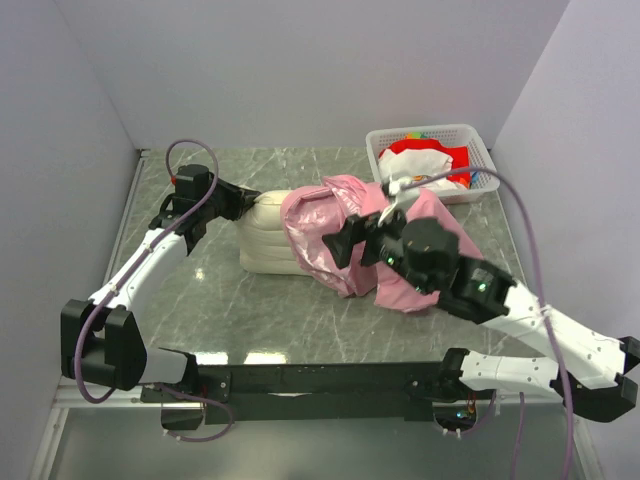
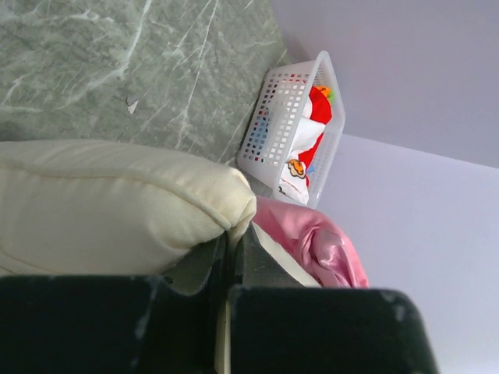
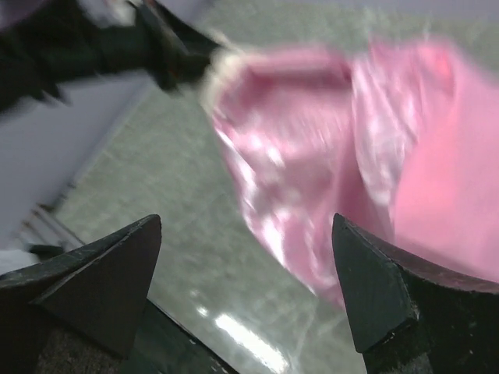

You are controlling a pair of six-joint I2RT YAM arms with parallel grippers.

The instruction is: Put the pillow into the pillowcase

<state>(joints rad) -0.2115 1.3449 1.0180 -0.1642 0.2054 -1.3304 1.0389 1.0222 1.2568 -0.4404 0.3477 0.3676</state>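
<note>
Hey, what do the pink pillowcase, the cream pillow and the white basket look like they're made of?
The pillowcase: thin satin-like fabric, probably; it shines and crumples in fine folds.
The pillow: matte cloth over soft filling, judging by its puffy, stitched edge.
The basket: glossy white plastic, moulded with a grid of holes.

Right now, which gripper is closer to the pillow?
Left. The left gripper is pinching the pillow at its edge; the right gripper hangs open by the pillowcase, holding nothing.
</note>
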